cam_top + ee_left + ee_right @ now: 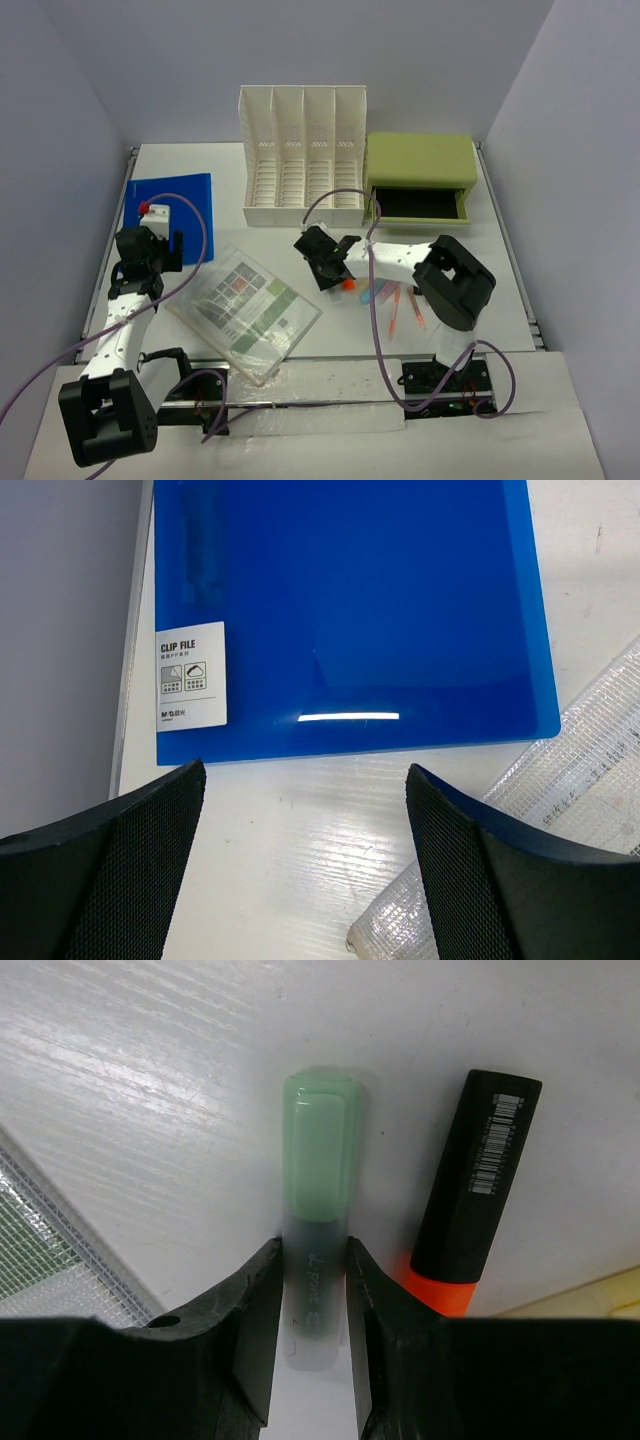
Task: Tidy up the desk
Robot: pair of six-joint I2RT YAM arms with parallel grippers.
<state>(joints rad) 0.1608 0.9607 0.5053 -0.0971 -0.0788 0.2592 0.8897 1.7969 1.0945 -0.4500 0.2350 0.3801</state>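
On the white desk point(500, 260), my right gripper point(335, 268) points down near the middle. In the right wrist view its jaws point(313, 1250) press both sides of a pale green highlighter point(318, 1150) that lies on the desktop. A black highlighter with an orange end point(475, 1170) lies just right of it, apart from the fingers. My left gripper point(150, 250) hovers at the left, open point(305, 780), with bare desktop between its fingers. It stands just short of the near edge of a blue clip file point(340, 610).
A clear mesh pouch holding a coloured sheet point(245, 310) lies between the arms; its corner point(580, 760) reaches beside the left fingers. A white slotted file rack point(303, 150) and a green drawer box point(420, 175) with its drawer open stand at the back. Loose pens point(400, 305) lie under the right arm.
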